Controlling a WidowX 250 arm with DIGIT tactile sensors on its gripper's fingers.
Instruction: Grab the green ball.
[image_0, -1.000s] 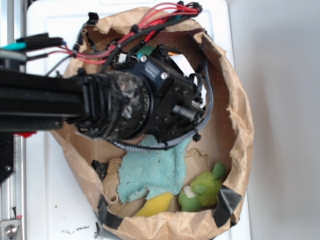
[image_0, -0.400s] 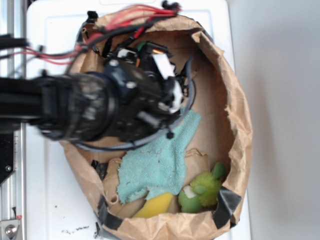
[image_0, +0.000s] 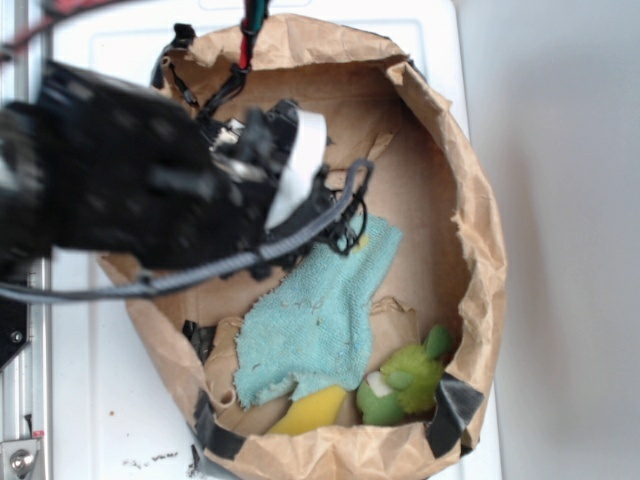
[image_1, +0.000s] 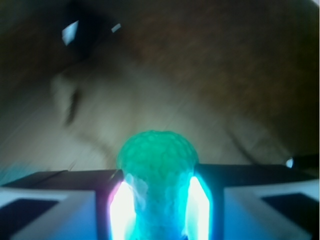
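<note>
The green ball (image_1: 157, 165) is seen in the wrist view, pinched between the two fingers (image_1: 123, 207) of the gripper (image_1: 159, 210), one finger pressed against each side. The jaws are closed narrowly on the ball, whose bumpy rounded top rises above the fingertips. The fingers are lit bright white-blue along their inner edges. Behind the ball only blurred brown paper is made out, with a dark upper area.

In the exterior view the ball is not seen; it is hidden under the black arm (image_0: 120, 190), which is blurred and reaches in from the left over the upper left part of the paper bag (image_0: 470, 200). The gripper end (image_0: 300, 165) is marked by a white piece and is placed over the bag's inner floor, near the top left wall. A grey braided cable (image_0: 290, 235) is looped below and beside it. Red and dark wires (image_0: 246, 30) are seen at the bag's top rim.

The bag is laid open on a white surface (image_0: 120, 400), its torn rim patched with dark tape (image_0: 455, 405) at the lower right. Inside, a light blue cloth (image_0: 315, 320) is spread across the middle and lower floor, its upper corner just beside the cable loop. A yellow item (image_0: 315, 408) is partly tucked under the cloth's lower edge. A lime-green plush toy (image_0: 405, 378) is lying against the lower right wall, just beside the tape, well apart from the gripper.
</note>
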